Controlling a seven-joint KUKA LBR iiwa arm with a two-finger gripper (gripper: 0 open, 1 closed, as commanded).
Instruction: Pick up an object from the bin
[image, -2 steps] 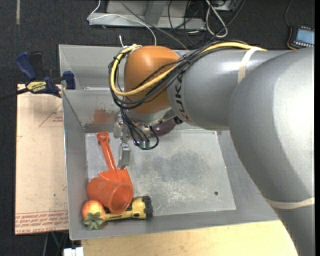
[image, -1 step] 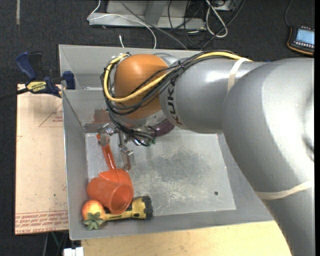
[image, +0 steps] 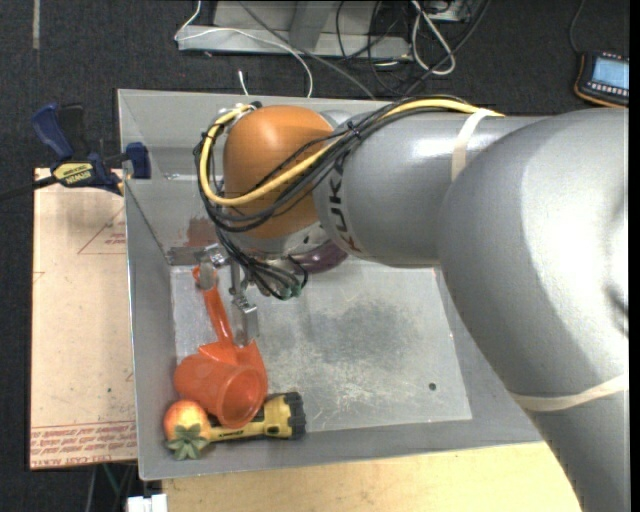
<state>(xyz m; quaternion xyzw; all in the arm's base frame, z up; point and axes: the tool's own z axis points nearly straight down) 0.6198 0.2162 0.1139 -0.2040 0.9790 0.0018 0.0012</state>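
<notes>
Scuffs and pale dust are marking the grey floor of the bin (image: 380, 340), which is lying mostly bare across its middle and right side. Its walls are sloping up on the left and the far side. Beyond the far rim a dark floor (image: 100, 50) is spreading out. There, cables (image: 400, 45) are looping around a flat grey box (image: 260, 35), and a small device with a lit screen (image: 607, 75) is sitting in the upper right corner.

The arm (image: 480, 220) is reaching in from the right, with yellow and black wiring (image: 430, 103) running along it and curling over its orange cover (image: 270, 160). Below that cover the gripper (image: 232, 310) is hanging low on the bin's left side, right over the long handle of an orange scoop (image: 222, 385). Whether the gripper is open or closed, and whether it is pinching the handle, I cannot tell.

The scoop's bowl is lying on its side in the near left corner. A yellow and black tool (image: 268, 418) is lying along the near wall, touching the bowl. A red and yellow fruit (image: 185, 420) with green leaves is sitting just left of the tool. Something purple (image: 322, 258) is peeking out from under the arm.
</notes>
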